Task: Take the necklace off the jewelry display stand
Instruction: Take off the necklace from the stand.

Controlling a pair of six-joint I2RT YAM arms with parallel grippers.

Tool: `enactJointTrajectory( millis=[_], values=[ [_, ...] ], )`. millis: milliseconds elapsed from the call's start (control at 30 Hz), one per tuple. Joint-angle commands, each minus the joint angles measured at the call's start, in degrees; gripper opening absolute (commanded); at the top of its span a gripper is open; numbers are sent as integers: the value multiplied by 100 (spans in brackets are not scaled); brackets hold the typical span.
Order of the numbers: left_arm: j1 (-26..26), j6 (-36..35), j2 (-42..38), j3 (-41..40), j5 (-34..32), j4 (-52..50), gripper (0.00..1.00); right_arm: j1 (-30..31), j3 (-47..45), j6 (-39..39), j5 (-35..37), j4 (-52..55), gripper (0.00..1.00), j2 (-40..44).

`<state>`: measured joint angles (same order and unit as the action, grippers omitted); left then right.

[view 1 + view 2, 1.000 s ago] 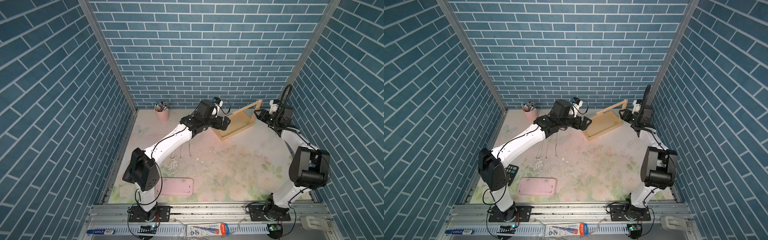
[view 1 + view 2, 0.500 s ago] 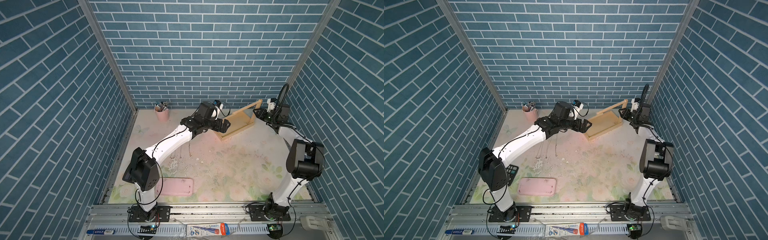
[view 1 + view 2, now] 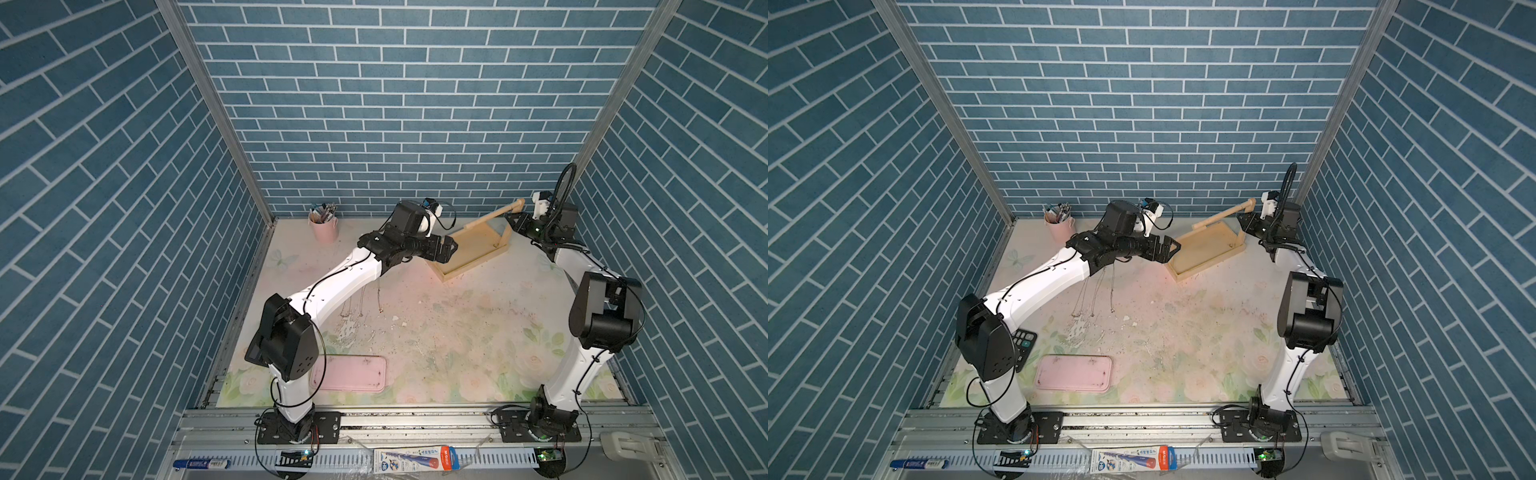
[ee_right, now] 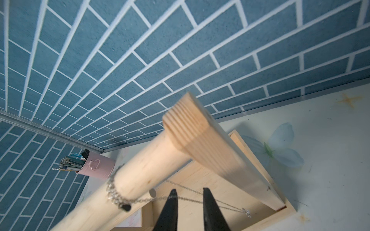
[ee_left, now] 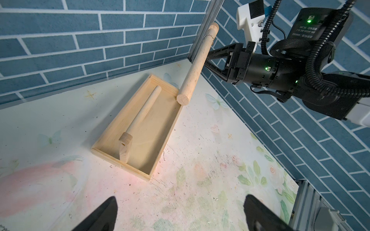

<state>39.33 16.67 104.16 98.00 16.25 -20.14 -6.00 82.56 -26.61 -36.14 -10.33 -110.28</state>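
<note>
The jewelry display stand [image 3: 473,249] [image 3: 1204,245] is pale wood and sits at the back right. Its top bar [image 5: 196,66] is held up by a post at one end, with the other end free in the air. A lower bar on a short post [image 5: 142,114] stands in the tray. The necklace [image 4: 112,192], a thin silver chain, loops round the top bar's supported end [image 5: 209,37] and runs to a small pendant [image 4: 246,212]. My right gripper [image 4: 189,197] [image 3: 513,218] is at that end, its fingers narrowly apart with the chain stretched across the gap. My left gripper [image 5: 181,202] [image 3: 446,249] hovers wide open and holds nothing, near the tray's other end.
A pink cup of pens [image 3: 324,228] stands at the back wall. A flat pink tray [image 3: 1075,372] lies near the front. Several chains [image 3: 1096,299] lie on the table under the left arm, and a calculator [image 3: 1023,338] sits by its elbow. The right wall is close behind the right arm.
My right gripper's fingers have drawn much closer together around the chain, and the right arm has shifted slightly at the bar's end. The left arm has barely moved.
</note>
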Motion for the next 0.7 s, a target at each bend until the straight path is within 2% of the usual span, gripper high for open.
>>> enactJointTrajectory(
  millis=[0, 433, 667],
  values=[
    [-48, 12, 131, -21, 106, 97, 99, 46, 107, 83, -145, -216, 18, -64],
    [-118, 57, 192, -32, 157, 107, 99, 197, -91, 121, -18, -324, 1, 192],
    [-118, 87, 175, -42, 159, 107, 99, 275, -440, 113, 137, -435, 0, 526]
  ],
)
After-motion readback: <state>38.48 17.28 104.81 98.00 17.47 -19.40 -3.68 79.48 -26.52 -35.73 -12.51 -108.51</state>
